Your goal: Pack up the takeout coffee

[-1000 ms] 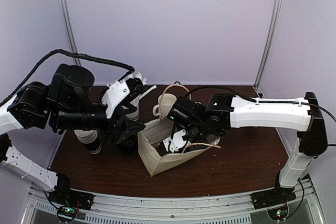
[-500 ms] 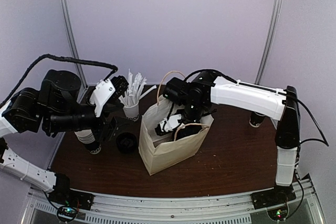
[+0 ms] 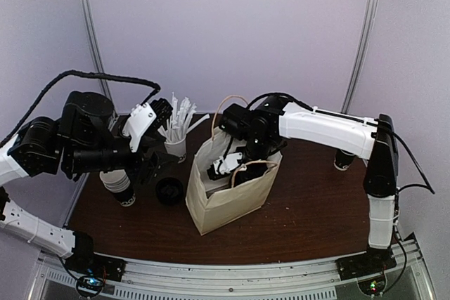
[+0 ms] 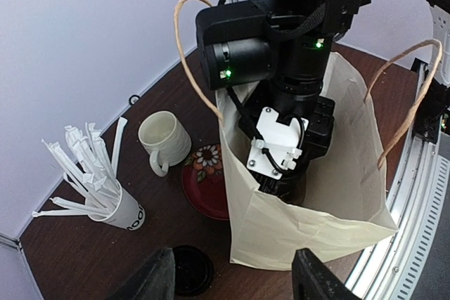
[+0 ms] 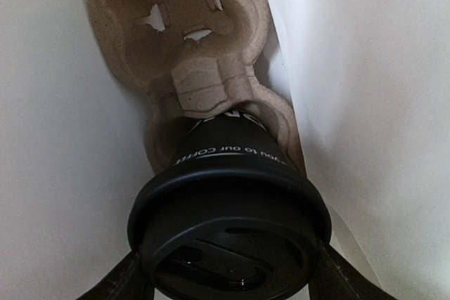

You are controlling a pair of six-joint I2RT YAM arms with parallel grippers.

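While the right claw pinched a black lidded cup at its rim, the cup hung straight beyond the fingers, its long axis in line with them and its base at the cardboard carrier deep inside the paper bag; the left claw hung spread and empty, a low stack of black lids just beyond one finger on the tabletop.

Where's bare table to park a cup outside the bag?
Free: tabletop right of the paper bag, up to the far-right black cup, and the strip in front of the bag. Crowded: left of it, straw cup, black lids and stacked open cups; behind it, mug and saucer.
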